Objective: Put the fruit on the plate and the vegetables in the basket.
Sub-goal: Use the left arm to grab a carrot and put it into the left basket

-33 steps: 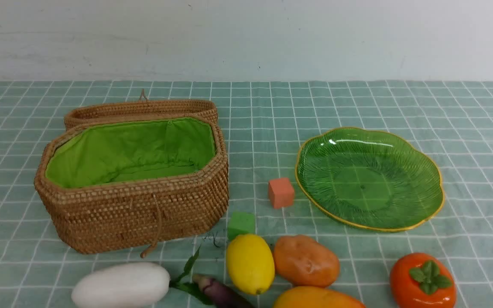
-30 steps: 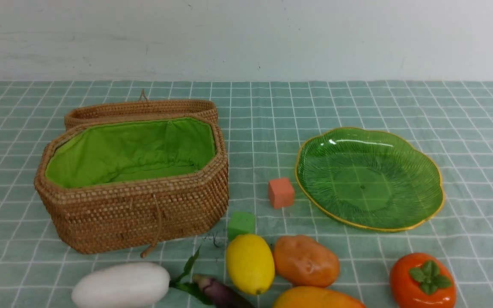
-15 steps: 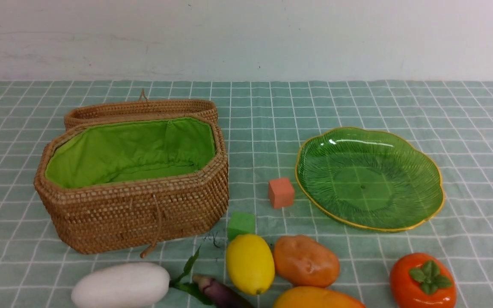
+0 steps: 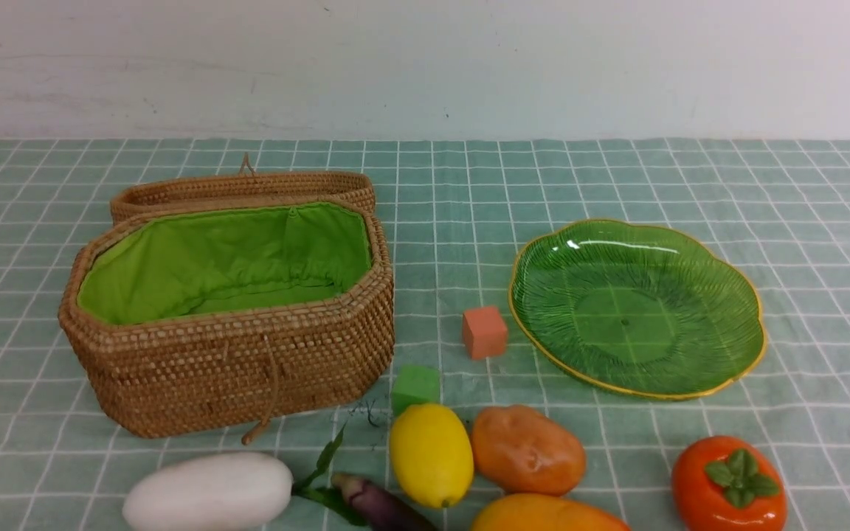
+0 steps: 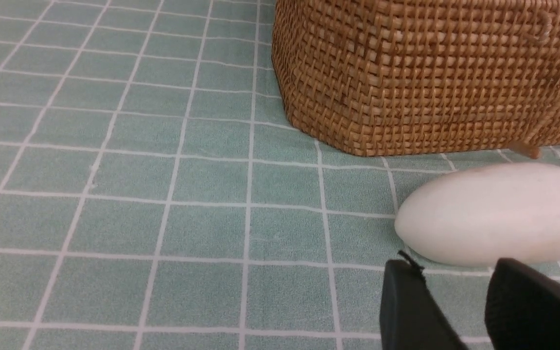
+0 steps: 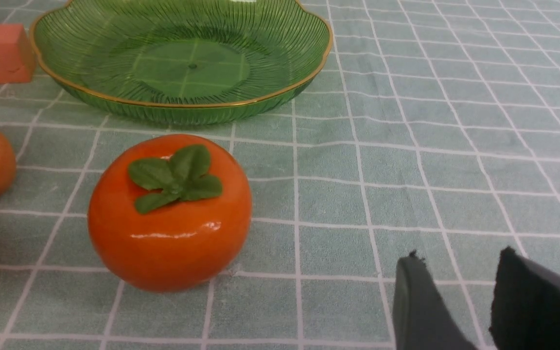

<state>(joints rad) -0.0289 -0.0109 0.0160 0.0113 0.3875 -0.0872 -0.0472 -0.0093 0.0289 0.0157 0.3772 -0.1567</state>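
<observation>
The lemon (image 4: 431,453), mango (image 4: 543,514) and persimmon (image 4: 727,487) lie on the cloth at the front. Beside them are the white radish (image 4: 209,490), the potato (image 4: 527,450) and a slim purple piece (image 4: 381,505). The wicker basket (image 4: 233,369) stands open at the left with nothing in it. The green plate (image 4: 635,306) at the right is bare. My left gripper (image 5: 452,272) is open and holds nothing, just short of the radish (image 5: 494,214). My right gripper (image 6: 459,255) is open, beside and apart from the persimmon (image 6: 170,214). Neither gripper shows in the front view.
A salmon cube (image 4: 484,332) sits by the plate's left rim and a green cube (image 4: 416,386) just behind the lemon. The basket's lid (image 4: 244,184) lies flat behind the basket. A pale wall closes the far side of the checked tablecloth (image 4: 617,177).
</observation>
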